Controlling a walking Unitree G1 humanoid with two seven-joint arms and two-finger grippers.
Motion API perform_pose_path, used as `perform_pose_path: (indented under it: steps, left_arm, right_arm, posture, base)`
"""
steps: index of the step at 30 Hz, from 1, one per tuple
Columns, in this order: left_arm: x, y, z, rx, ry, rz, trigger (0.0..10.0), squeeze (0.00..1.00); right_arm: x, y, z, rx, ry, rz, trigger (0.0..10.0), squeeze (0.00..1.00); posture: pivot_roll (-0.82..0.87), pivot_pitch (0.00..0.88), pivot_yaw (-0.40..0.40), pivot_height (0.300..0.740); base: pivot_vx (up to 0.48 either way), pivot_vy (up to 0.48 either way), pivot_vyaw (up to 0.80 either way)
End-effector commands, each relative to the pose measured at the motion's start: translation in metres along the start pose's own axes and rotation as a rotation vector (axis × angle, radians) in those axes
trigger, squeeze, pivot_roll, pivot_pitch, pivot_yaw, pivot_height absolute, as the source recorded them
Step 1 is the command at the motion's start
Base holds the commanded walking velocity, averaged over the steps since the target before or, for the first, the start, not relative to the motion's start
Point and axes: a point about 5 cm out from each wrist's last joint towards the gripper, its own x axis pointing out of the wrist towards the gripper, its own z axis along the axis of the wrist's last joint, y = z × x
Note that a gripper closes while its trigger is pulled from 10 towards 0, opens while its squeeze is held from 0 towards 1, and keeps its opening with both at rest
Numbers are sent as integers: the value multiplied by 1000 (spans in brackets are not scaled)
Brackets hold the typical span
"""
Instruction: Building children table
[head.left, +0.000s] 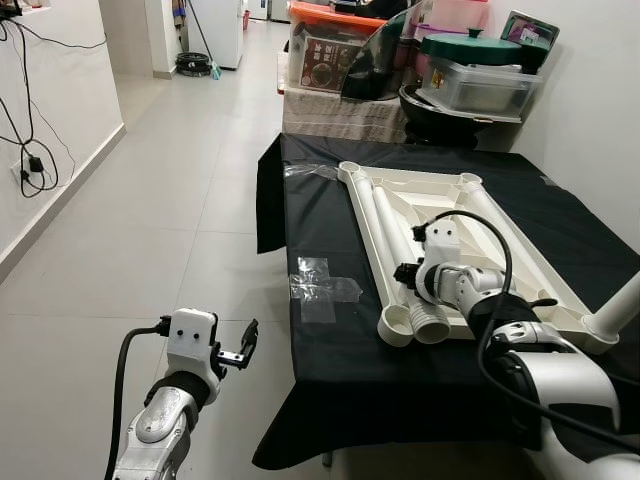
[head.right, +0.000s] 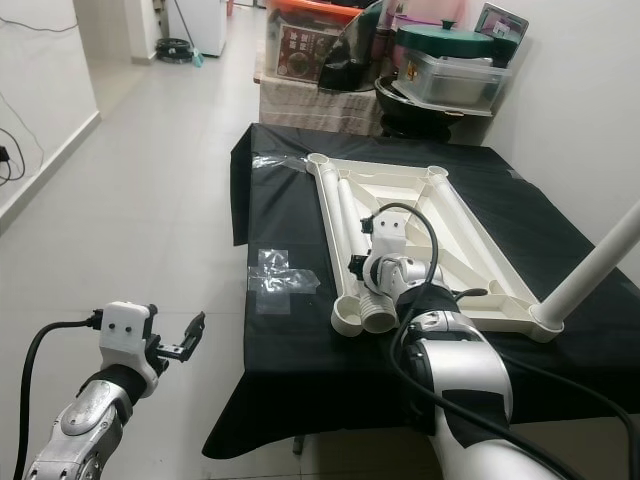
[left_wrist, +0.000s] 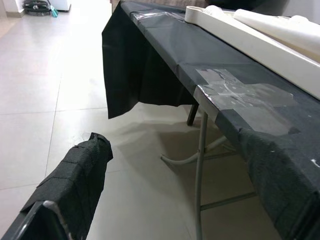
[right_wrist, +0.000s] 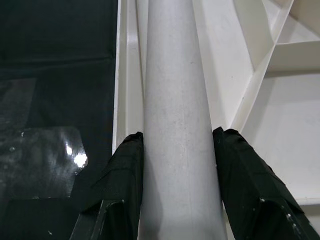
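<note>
Black ribbed fingers (right_wrist: 125, 175) of the right gripper (right_wrist: 177, 172) are clamped on a smooth white round leg tube (right_wrist: 177, 100), which lies inside the upturned white plastic tabletop (head.left: 520, 255) on the black-clothed counter (head.left: 330, 370). Left gripper (head.left: 245, 348) hovers over the floor, fingers apart.

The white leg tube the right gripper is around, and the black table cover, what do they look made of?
Leg tube: likely plastic, a smooth matte off-white moulded cylinder matching the tabletop panel. Table cover: seemingly thin plastic sheeting, slightly glossy, creased, draping limply over the edge.
</note>
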Motion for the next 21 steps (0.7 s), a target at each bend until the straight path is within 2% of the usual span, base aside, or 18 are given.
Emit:
perform_pose_path:
  steps: [1,4,5,6,7,9,10,11,13,18,21]
  left_arm:
    - [0,-2,-4,2,16,-7,10000,0]
    - [0,-2,-4,2,17,-8,10000,0]
    - [0,-2,-4,2,17,-9,10000,0]
    - [0,-2,-4,2,17,-9,10000,0]
    - [0,-3,-3,0,14,-13,10000,0]
    - [0,-3,-3,0,14,-13,10000,0]
    - [1,-3,-2,-5,10,-18,10000,0]
    - [1,-3,-2,-5,10,-18,10000,0]
    - [0,-4,-1,-10,4,-34,10000,0]
    - [1,-4,0,-8,3,-41,10000,0]
    - [1,-4,1,-6,1,-41,10000,0]
  right_arm:
    - [1,0,-4,17,18,20,0,0]
    - [0,2,0,11,8,32,0,0]
    - [-1,3,2,5,6,35,5490,0]
    - [-1,3,2,5,6,35,5490,0]
    - [-2,4,8,33,-18,51,10000,0]
    - [-2,4,8,33,-18,51,10000,0]
    - [-5,9,21,76,-87,96,10000,0]
    - [-5,9,21,76,-87,96,10000,0]
    - [-11,25,41,112,-182,225,10000,0]
    - [-15,38,52,79,-233,291,10000,0]
    - [-16,38,54,77,-246,291,10000,0]
  posture:
    - [91,0,-142,740]
    - [91,0,-142,740]
    - [89,0,-140,740]
    - [89,0,-140,740]
    - [91,0,-139,740]
    - [91,0,-139,740]
    - [90,0,-136,740]
    - [90,0,-136,740]
    - [89,0,-131,740]
    - [92,0,-128,740]
    - [93,0,-128,740]
  base:
    - [0,0,0]
    - [0,0,0]
    - [0,0,0]
    - [0,0,0]
    - [0,0,0]
    - [0,0,0]
    - [0,0,0]
    - [0,0,0]
    - [0,0,0]
    - [0,0,0]
    - [0,0,0]
